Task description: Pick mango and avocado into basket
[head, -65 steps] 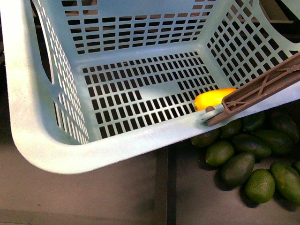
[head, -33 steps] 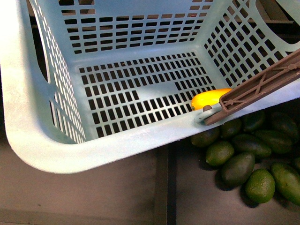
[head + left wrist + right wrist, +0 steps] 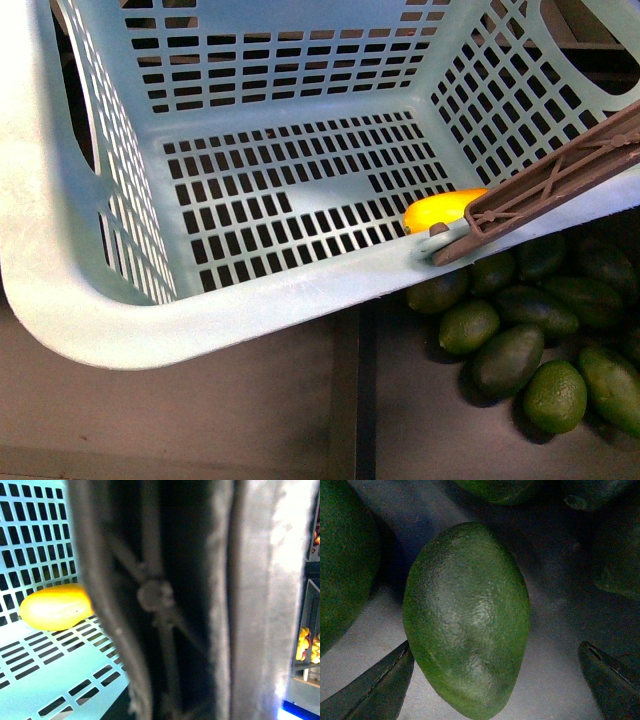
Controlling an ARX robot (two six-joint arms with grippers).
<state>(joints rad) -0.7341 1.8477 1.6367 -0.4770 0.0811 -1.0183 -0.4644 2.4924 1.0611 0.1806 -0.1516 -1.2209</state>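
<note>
Your right claw (image 3: 495,652) stands wide open around the avocado (image 3: 467,615). One finger (image 3: 375,685) is just beside its flank and the other is well clear, so it holds nothing. The avocado lies on the dark shelf (image 3: 555,680) among others, outside the basket (image 3: 250,300). The mango (image 3: 440,212) rests on the basket floor, in the corner by the handle (image 3: 550,185) hinge. A pile (image 3: 510,355) of avocados sits just outside that corner. Your left wrist view shows the handle close and blurred, so you cannot tell the left claw's state.
</note>
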